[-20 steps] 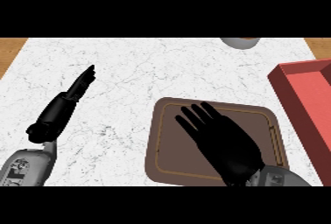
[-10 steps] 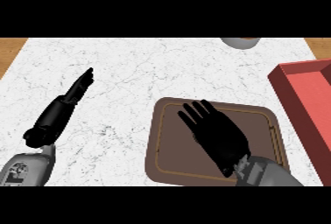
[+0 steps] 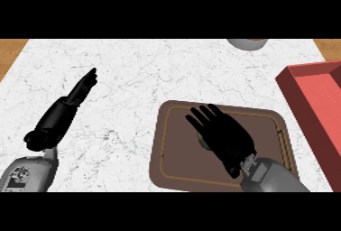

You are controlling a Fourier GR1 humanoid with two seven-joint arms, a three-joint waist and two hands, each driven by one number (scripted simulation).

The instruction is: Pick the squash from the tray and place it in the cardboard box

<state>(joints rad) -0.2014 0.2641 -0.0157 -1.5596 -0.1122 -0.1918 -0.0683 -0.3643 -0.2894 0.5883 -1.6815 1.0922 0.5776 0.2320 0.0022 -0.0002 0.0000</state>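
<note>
A brown tray [image 3: 173,153] lies on the marble counter at the lower middle. My right hand [image 3: 223,135] hovers flat over the tray's centre, fingers straight and spread, pointing away from me. A small dull sliver, probably the squash [image 3: 202,143], peeks out at the palm's left edge; the rest is hidden under the hand. The red box [image 3: 313,103] stands at the right edge, open side up. My left hand [image 3: 81,89] rests edge-on over the counter at the left, fingers straight, holding nothing.
A grey bowl [image 3: 248,43] sits at the counter's far edge, cut off by the view's top. Wooden strips show at both far corners beyond the white marble counter [image 3: 153,72].
The right forearm has come further into view and the right hand has settled slightly over the tray's centre. The left hand has barely moved.
</note>
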